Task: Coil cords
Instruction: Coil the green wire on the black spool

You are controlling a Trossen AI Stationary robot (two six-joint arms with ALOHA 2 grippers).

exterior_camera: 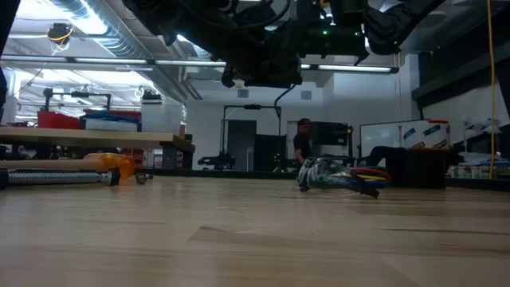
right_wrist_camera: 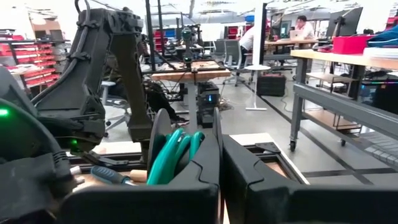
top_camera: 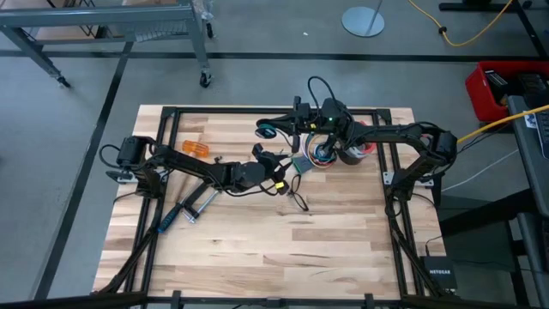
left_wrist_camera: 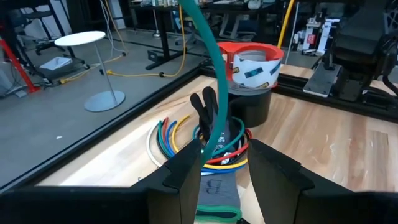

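Note:
A thin black cable (top_camera: 299, 202) lies on the table just near of my left gripper (top_camera: 273, 166); no gripper holds it. A teal-green cord (left_wrist_camera: 214, 74) runs between my two grippers. My left gripper (left_wrist_camera: 222, 177) has this cord between its fingers. My right gripper (top_camera: 290, 127) stands at the far middle of the table, its fingers (right_wrist_camera: 214, 155) close together beside several teal loops (right_wrist_camera: 175, 155), which also show in the high view (top_camera: 267, 131). Both grippers hang above the table. A glove with a grey cuff (left_wrist_camera: 217, 190) edged with green lies on the table beyond my left gripper's two fingers. The cord (left_wrist_camera: 211, 134) rises from the fingers and leads away upward, clear of the table. My right gripper holds the coil of teal loops (right_wrist_camera: 186, 149) lifted clear of the table. The loops stand against the outer side of one finger; the exact place of contact is hidden by the fingers.
A bundle of multicoloured wires (top_camera: 322, 153) and a black pot with a red rim (top_camera: 358, 151) stand at the far right. An orange-handled tool (top_camera: 194, 148) and a metal clamp (top_camera: 190, 209) lie at the left. The near half of the table is bare wood.

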